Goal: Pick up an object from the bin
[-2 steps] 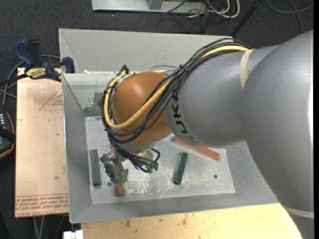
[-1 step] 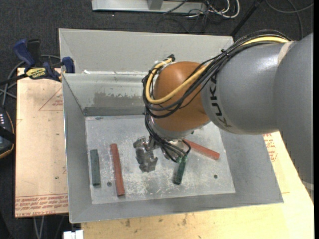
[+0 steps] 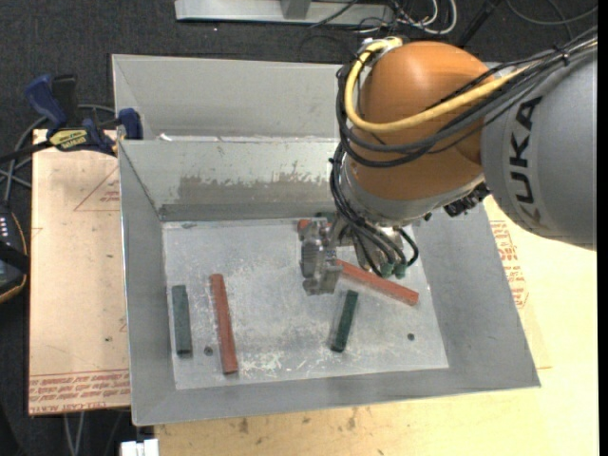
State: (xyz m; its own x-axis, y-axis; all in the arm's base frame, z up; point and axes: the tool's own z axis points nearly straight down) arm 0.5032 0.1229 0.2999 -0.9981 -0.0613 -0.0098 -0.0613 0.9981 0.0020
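My gripper (image 3: pixel 319 272) reaches down near the middle of the bin floor, below the orange cover. Its grey fingers stand at the left end of an orange-red flat stick (image 3: pixel 385 285) that lies slanted toward the right. Whether the stick's end sits between the fingers cannot be made out. Just below the gripper lies a short dark green stick (image 3: pixel 343 320), slanted and apart from it.
On the left of the bin floor lie a long red-brown stick (image 3: pixel 223 323) and, left of it, a dark green stick (image 3: pixel 180 319), both roughly upright in the view. The arm and its cables cover the bin's upper right.
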